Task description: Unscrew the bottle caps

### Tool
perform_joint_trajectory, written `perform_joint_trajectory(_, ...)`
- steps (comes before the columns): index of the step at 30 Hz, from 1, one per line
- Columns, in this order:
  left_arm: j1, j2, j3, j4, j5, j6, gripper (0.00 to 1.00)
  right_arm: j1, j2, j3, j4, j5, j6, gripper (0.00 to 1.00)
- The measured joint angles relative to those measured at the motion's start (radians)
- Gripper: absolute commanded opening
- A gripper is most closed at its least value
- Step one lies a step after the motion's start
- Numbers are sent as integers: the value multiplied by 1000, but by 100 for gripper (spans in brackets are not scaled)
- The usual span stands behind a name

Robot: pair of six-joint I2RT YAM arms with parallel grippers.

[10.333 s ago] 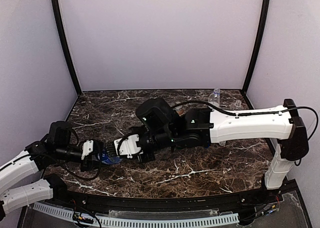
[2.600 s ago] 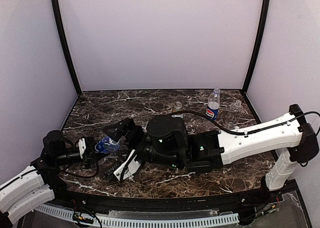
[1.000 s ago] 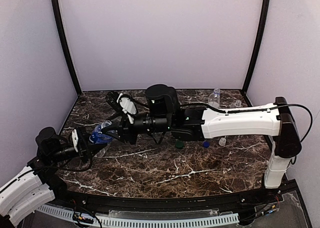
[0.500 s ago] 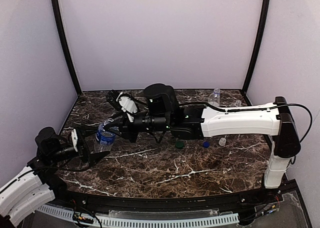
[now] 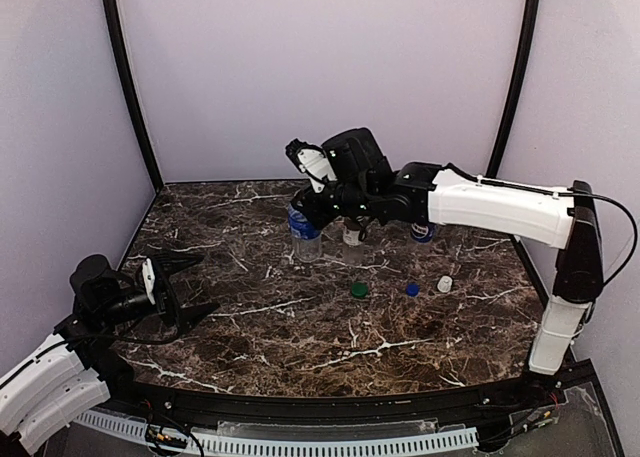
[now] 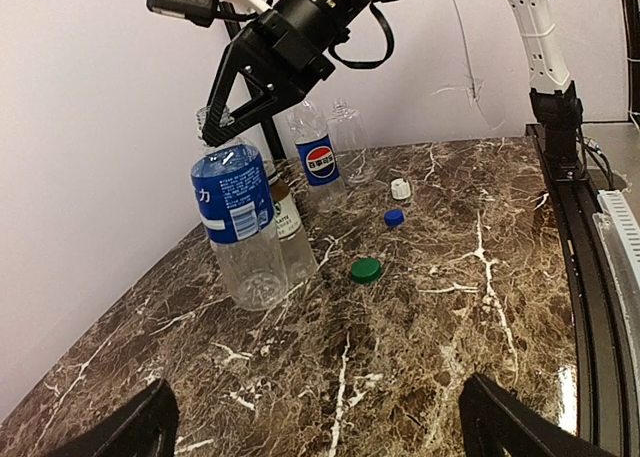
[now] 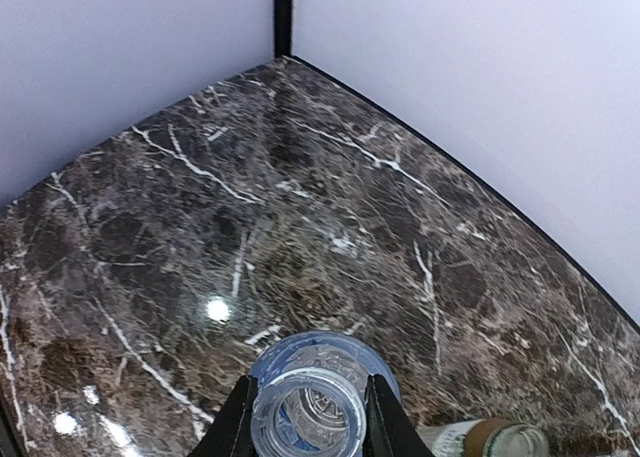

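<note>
On the dark marbled desk [image 5: 300, 347], the right arm [image 5: 500, 205] reached across to the back, having swung there from the left side within the last second. Its right pincer [image 7: 308, 422] was closed around the neck of the blue-labelled bottle [image 6: 238, 227], which hung upright with its base at or just above the desk; which of the two could not be told.

The left pincer [image 5: 192, 287] sat low at the near left with its jaws spread wide and nothing between them. A second ago it had gripped this same bottle, so it had let go and passed it over.

The bottle was now just beside the short brown bottle [image 6: 290, 232], with the Pepsi bottle [image 6: 320, 167] and the unlabelled bottle [image 6: 348, 142] farther off to the right. Its mouth was open, with no cap on it.

A green cap [image 5: 358, 290], a blue cap [image 5: 412, 289] and a white cap [image 5: 445, 284] lay loose mid-desk. The fourth cap was not visible. Judging from this, the unscrewing looked finished, with only setting the bottle down left.
</note>
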Motion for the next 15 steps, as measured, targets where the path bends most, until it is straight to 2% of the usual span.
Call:
perform_joint_trajectory(7, 0, 0, -4, 0, 0, 7, 99, -122, 41, 66, -71, -53, 35, 0)
perform_joint_trajectory(15, 0, 2, -6, 0, 0, 12, 99, -133, 165, 192, -100, -179, 58, 0)
